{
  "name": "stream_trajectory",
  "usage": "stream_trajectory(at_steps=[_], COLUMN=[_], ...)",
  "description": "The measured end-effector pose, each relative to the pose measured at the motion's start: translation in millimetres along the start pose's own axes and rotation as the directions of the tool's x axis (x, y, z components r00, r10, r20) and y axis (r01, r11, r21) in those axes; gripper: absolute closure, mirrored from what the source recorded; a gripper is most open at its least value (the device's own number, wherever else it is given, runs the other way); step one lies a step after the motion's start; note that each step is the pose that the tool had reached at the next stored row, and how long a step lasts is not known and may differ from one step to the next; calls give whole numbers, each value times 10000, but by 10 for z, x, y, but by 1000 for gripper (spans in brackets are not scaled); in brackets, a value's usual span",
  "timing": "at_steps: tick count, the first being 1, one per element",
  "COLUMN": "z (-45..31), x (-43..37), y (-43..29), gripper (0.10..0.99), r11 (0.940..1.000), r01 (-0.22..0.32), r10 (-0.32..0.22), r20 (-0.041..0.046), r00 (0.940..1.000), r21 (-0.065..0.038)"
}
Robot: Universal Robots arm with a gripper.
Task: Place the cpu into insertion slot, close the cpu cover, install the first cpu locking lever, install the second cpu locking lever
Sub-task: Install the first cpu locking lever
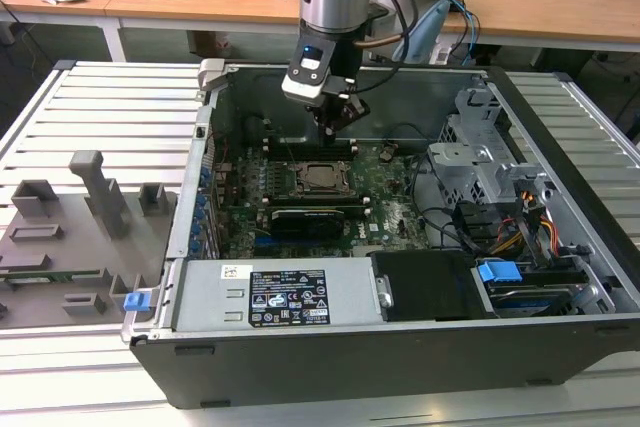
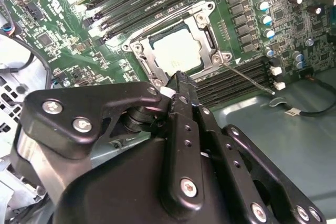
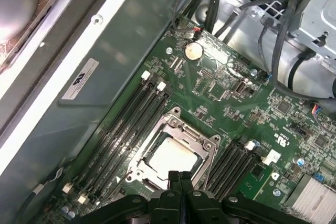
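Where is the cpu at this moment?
The cpu sits in the insertion slot on the green motherboard, framed by the cpu cover, between two banks of memory slots. In the exterior view it lies just below the tool.

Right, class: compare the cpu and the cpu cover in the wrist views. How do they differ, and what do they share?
The cpu is a solid, plain pale plate; the cpu cover is a shinier silver frame with a cut-out centre. The cpu cover is larger and frames the cpu, which shows through its opening. Both are square, metallic and lie flat on the green board.
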State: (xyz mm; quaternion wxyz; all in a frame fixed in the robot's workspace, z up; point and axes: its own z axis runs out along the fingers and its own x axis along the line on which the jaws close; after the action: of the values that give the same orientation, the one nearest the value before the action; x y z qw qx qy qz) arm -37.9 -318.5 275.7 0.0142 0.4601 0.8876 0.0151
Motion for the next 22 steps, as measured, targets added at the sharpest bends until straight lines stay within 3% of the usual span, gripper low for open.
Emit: stream_trajectory(at_steps=[6,12,18,22], z=[2,5,5,4], x=[0,0,0,0], y=[0,0,0,0], gripper=[980,980,980,980], r11=[9938,9677,9467,9360], r01=[1110,2520,3220,3519], r10=[-1110,-2520,-3220,-3519], r20=[-44,-97,-122,-133], r00=[9938,9677,9467,9359], r21=[-15,-40,-56,-63])
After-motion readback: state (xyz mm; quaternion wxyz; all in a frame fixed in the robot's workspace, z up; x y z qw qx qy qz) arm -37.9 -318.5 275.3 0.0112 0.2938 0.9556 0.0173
